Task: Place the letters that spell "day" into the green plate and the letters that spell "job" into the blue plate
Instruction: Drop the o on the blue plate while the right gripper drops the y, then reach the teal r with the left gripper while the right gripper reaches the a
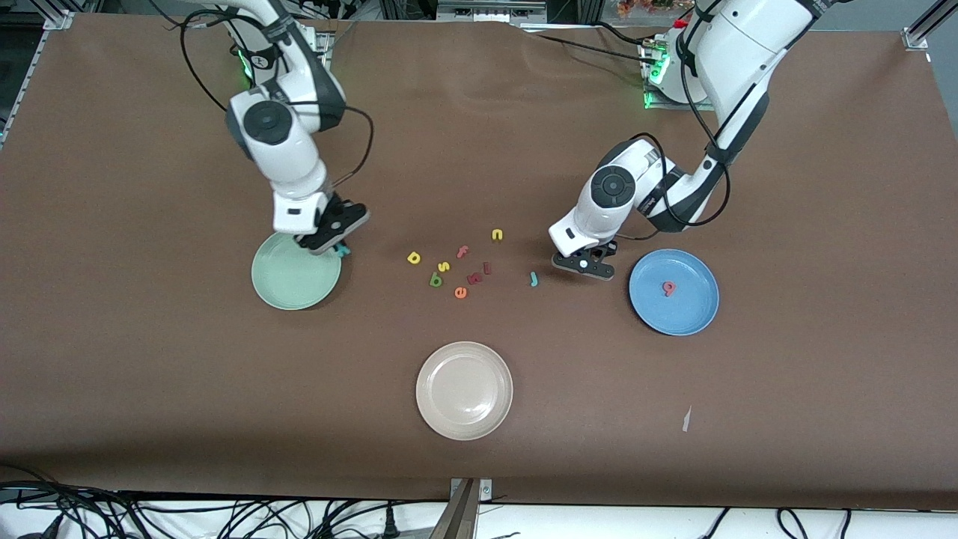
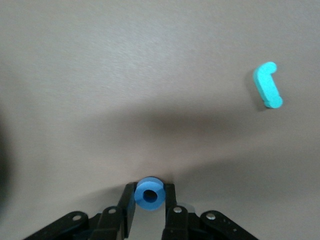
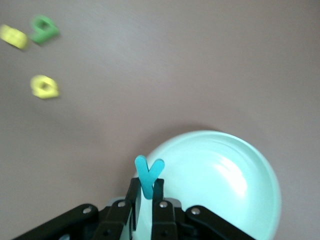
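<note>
From the front, the blue plate (image 1: 673,292) near the left arm's end holds only the red b (image 1: 668,288), the green plate (image 1: 296,272) near the right arm's end is bare, and j (image 1: 534,279), a (image 1: 414,258) and d (image 1: 435,281) lie on the table (image 1: 150,374) between them, small and hard to read among the spare letters. In the left wrist view the left gripper (image 2: 150,197) pinches the o (image 2: 150,196) just above the table near j, the rear of its fingers cut off by the frame. In the right wrist view the right gripper (image 3: 146,192) pinches the y (image 3: 148,177) over the green plate's rim, so five letters remain unplaced.

letter pile (image 1: 456,269): mid-table, btwn the green plate (image 1: 288,288) & the blue plate (image 1: 692,311)
j (image 1: 534,279): beside pile, toward left arm's end
b (image 1: 668,288): in blue plate
third plate (image 1: 464,389): nearer front camera than pile
</note>
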